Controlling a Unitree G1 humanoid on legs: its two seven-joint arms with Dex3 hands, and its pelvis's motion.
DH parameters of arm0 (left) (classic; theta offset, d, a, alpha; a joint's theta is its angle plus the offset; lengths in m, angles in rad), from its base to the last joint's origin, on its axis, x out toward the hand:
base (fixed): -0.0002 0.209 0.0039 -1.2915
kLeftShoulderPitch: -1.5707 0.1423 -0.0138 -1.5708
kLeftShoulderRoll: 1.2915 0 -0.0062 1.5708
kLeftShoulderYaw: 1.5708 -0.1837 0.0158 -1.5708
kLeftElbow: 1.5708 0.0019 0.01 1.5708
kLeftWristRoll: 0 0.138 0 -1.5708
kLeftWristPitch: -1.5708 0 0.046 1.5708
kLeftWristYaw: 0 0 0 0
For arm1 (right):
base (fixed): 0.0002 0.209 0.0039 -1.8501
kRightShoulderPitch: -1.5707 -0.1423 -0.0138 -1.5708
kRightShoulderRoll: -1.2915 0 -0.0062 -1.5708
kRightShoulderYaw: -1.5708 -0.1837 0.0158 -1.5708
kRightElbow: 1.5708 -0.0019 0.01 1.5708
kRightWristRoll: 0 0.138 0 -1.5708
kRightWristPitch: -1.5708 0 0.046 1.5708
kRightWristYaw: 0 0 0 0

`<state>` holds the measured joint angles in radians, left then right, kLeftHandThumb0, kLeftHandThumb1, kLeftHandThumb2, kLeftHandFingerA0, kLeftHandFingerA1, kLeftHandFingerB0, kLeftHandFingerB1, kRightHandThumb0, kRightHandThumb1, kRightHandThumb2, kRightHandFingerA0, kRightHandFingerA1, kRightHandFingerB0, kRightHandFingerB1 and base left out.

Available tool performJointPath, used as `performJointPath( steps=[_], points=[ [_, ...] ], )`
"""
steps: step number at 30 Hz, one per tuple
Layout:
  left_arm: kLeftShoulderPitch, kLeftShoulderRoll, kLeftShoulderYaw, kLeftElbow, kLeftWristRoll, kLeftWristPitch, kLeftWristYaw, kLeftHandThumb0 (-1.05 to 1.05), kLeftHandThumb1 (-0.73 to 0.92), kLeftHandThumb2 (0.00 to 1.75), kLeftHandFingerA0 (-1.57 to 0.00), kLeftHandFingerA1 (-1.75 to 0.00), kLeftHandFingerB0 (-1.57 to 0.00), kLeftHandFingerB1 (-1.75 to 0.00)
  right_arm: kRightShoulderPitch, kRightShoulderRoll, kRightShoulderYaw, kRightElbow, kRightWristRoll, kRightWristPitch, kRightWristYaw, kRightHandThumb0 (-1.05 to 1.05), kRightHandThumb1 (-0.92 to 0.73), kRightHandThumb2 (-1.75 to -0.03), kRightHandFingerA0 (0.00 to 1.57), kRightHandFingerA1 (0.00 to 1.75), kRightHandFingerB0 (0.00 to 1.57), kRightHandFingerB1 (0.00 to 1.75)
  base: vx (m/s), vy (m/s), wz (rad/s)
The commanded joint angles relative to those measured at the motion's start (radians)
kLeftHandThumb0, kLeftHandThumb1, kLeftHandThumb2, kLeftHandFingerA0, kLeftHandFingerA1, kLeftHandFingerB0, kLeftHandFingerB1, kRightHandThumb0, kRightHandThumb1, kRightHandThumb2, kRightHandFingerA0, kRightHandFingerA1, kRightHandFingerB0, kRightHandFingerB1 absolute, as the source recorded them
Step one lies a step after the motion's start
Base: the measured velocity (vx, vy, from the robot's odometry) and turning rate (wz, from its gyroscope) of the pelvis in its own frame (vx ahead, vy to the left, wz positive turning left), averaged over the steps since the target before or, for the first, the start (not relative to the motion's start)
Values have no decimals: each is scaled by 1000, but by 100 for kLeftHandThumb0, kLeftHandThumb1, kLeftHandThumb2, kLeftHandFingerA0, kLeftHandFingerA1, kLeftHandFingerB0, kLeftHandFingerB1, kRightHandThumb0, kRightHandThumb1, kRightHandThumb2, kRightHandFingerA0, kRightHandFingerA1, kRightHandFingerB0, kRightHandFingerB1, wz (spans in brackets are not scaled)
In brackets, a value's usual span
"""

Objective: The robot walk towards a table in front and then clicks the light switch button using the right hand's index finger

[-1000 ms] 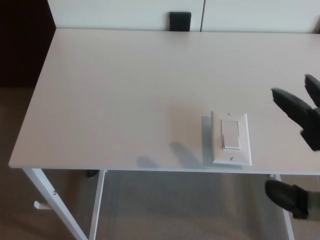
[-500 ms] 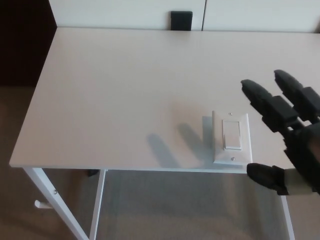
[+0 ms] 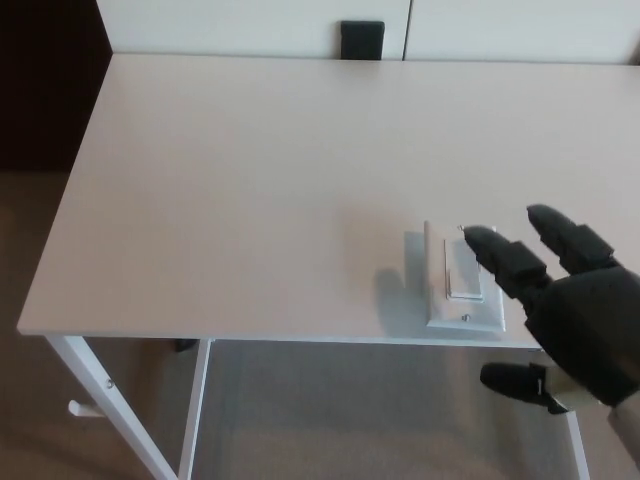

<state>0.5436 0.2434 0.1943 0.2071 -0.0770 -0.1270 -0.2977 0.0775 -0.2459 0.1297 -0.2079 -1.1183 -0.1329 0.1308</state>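
Switch [image 3: 458,280] — right robot hand [image 3: 565,310] spread open, fingertip [image 3: 478,240] over it.

Soft even light, slight blur

Besides the main stuff there's a small black block [image 3: 361,40] against the white wall panel [image 3: 250,27], with brown carpet [image 3: 40,400] below it all.
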Motion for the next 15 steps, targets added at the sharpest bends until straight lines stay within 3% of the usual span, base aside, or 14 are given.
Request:
performJointPath(
  steps=[1,3,4,6,7,8,12,15],
  points=[
    [-1,30,-3,-12,33,-4,17,-26,59,58,-67,-49,-46,-43,-13,-31,37,37,-147,166,35,-100,-65,-97,0,0,12,12,0,0,0],
    [0,34,-5,-23,38,0,19,-26,59,58,-66,-49,-46,-43,-19,-35,47,47,-149,183,26,-96,-62,-97,0,5,6,13,0,0,0],
    [3,32,-5,-32,36,6,20,-22,59,57,-66,-49,-45,-42,-21,-36,52,49,-154,196,34,-100,-65,-99,0,2,17,5,0,0,0],
    [5,33,-6,-37,35,9,22,-22,59,57,-66,-49,-45,-42,-23,-41,63,49,-155,214,36,-100,-65,-99,0,2,17,5,0,0,0],
    [1,34,-7,-28,36,4,22,-22,58,57,-66,-48,-45,-42,-24,-45,67,52,-154,218,32,-87,-73,-62,0,8,3,27,0,0,0],
    [-2,36,-8,-19,37,-2,21,-21,58,57,-65,-48,-45,-42,-22,-46,73,51,-156,224,33,-99,-65,-99,0,5,18,6,0,0,0],
    [7,39,-15,-39,48,16,28,-23,58,57,-65,-47,-45,-41,-16,-61,92,59,-156,237,10,-94,-62,-99,0,8,14,12,0,0,0],
    [1,42,-18,-32,52,10,32,-23,58,56,-66,-48,-46,-41,-18,-66,105,62,-159,250,7,-96,-63,-99,0,8,16,8,0,0,0]
  ],
)
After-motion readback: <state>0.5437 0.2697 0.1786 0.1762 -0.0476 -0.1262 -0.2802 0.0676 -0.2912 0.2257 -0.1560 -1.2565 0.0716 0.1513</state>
